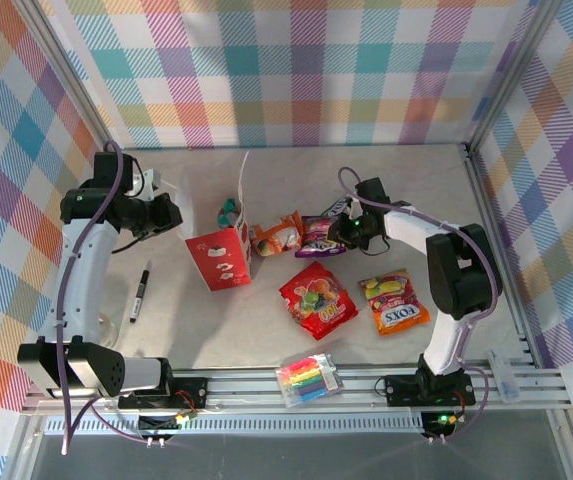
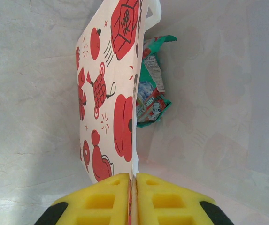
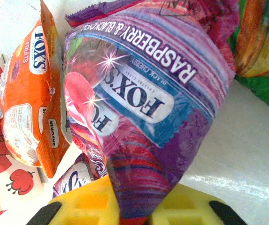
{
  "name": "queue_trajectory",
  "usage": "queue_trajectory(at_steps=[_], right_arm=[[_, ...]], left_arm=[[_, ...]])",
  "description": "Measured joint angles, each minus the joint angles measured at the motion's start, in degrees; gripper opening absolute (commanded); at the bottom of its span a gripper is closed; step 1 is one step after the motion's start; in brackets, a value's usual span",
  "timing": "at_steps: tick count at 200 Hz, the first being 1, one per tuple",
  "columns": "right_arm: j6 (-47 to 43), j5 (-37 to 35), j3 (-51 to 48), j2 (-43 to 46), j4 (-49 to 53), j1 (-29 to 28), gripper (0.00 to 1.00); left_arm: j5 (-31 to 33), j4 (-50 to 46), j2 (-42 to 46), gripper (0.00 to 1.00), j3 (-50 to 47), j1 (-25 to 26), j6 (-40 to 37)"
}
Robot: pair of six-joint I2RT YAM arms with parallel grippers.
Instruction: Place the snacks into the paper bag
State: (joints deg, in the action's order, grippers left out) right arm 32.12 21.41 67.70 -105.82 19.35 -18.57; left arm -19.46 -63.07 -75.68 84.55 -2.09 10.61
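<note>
Left claw (image 2: pixel 132 197) pinches the white-and-red printed paper bag (image 2: pixel 108 93) by its edge; right claw (image 3: pixel 132 206) pinches the glossy purple candy pouch (image 3: pixel 148 108), just right of the bag. Lift it off the counter (image 1: pixel 216 330) — then lower it into the opening.

Right of the paper bag (image 1: pixel 221 262), an orange pouch (image 1: pixel 276 238) and a purple pouch (image 1: pixel 316 237) are crowding the approach. Inside it, a teal pouch (image 1: pixel 229 210) is lying. In front of it, the table (image 1: pixel 236 330) is lying bare.
</note>
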Motion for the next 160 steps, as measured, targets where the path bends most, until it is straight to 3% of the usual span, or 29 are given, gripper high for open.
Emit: queue_trajectory(at_steps=[63, 160], right_arm=[[-1.77, -0.46, 0.00, 1.20, 1.84, -0.17, 0.10], [-9.81, -5.81, -0.15, 13.79, 4.28, -1.44, 0.00]], left_arm=[[-0.28, 0.00, 0.00, 0.13, 0.00, 0.00, 0.00], [-0.42, -0.09, 0.00, 0.13, 0.00, 0.00, -0.94]])
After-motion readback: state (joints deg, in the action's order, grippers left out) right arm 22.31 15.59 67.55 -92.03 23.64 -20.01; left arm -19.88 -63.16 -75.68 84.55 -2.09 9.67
